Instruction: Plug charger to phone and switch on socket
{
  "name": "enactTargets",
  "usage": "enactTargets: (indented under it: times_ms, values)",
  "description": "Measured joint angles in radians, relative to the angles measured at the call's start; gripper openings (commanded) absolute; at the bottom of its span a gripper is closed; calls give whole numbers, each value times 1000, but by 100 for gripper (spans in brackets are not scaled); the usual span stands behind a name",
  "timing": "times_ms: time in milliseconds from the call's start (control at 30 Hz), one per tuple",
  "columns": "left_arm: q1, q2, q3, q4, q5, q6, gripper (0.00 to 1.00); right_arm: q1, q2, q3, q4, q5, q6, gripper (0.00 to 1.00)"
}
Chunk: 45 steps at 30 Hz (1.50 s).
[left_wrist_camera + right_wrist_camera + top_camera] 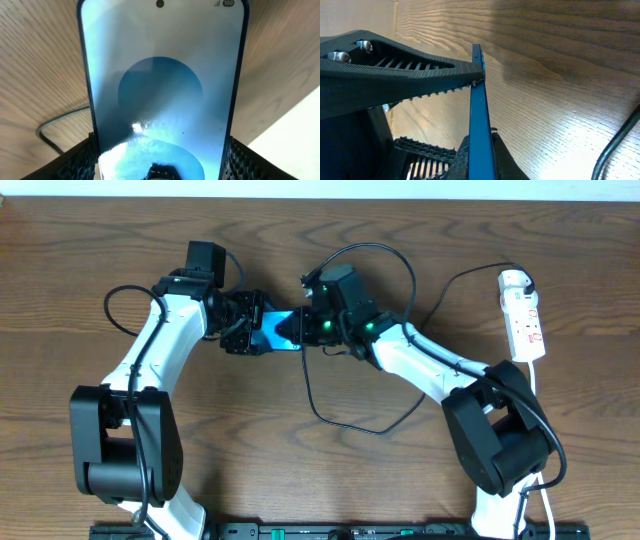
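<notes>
Overhead: phone (278, 330) at mid-worktop (90, 240), between both arms. Left end effector (245, 333) grasps phone by its long edges, screen lit. Right end effector (303, 328) clenched, fingertip (465, 76) against phone's edge. Charger (345, 420) cable loops on worktop nearby. Socket (524, 315) far right, well apart.

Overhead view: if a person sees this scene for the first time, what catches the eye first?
The bright blue phone at the middle of the table stands out: the left gripper clasps its long sides, the right gripper presses its thin edge. Next, the white socket lies near the right edge, and the black cable of the charger loops over the wood between the two.
</notes>
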State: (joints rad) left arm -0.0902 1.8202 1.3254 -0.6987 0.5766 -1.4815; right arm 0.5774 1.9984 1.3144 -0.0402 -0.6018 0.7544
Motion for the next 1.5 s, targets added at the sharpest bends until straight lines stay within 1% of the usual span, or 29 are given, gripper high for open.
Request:
enactTargets:
  times_ms: [33,67,200,267,367,433,533,633,833,933,1100,1167,1367,1500]
  values:
    - [0,0,2,1,5,-2,58,-7,1,0,0,-15,1,1]
    - [-2,0,3,1,10,-4,63,-14,2,0,0,-29,2,1]
    - [-3,0,6,14,40,-6,64,-44,3,0,0,-74,27,1]
    - [1,-1,7,6,50,-1,64,-71,3,0,7,-60,47,1]
    - [17,-1,7,49,73,42,65,-125,3,0,12,-46,71,1]
    - [29,-1,7,84,94,79,67,-157,3,0,14,-37,95,1]
    - [47,-1,7,135,135,139,67,-181,3,0,32,-34,137,1]
    - [61,-1,7,200,179,206,67,-186,2,0,86,-37,190,1]
    - [68,-1,7,289,230,313,67,-187,-11,-1,225,-50,324,1]
    - [68,-1,6,367,259,350,67,-187,-18,-1,282,-47,392,1]
    - [68,-1,6,531,326,388,67,-187,-19,-1,378,-24,527,1]
    - [68,-1,6,566,341,392,67,-187,-19,-1,402,-19,586,1]
    - [68,-1,6,577,343,398,67,-187,-21,-1,412,-17,784,1]
    - [68,-1,6,578,332,378,67,-186,-21,-1,412,-14,906,1]
